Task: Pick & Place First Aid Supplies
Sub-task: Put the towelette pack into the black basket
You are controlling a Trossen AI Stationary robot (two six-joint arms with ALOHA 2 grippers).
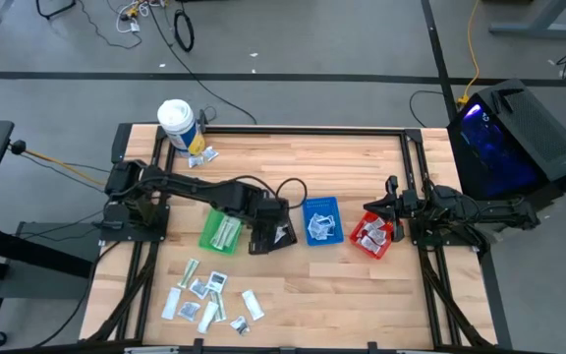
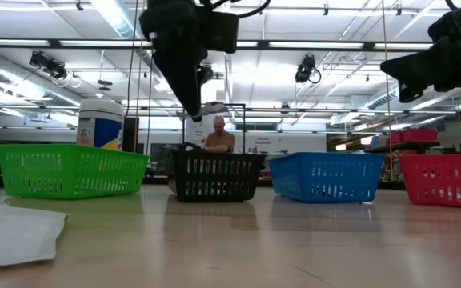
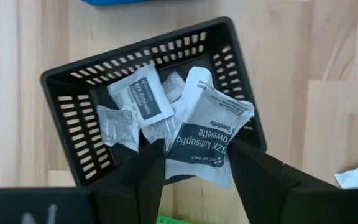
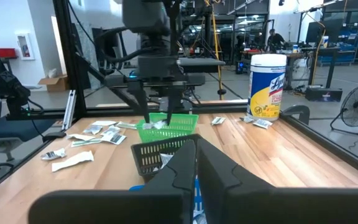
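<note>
**A:** Left wrist view: the left gripper [image 3: 191,168] hangs over the black bin [image 3: 61,93] mid-table, fingers parted around an antiseptic towelette packet [image 3: 207,140].

**B:** And the right gripper [image 1: 393,205]?

**A:** Closed, empty, above the red bin [image 1: 385,248] near the table's right edge. Loose sachets [image 1: 209,300] lie along the front edge.

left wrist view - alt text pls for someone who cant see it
Looking down past the left pincer into a black bin on a wooden table. The bin holds several white sachets, the biggest an antiseptic towelette packet lying between the dark fingers.
</note>
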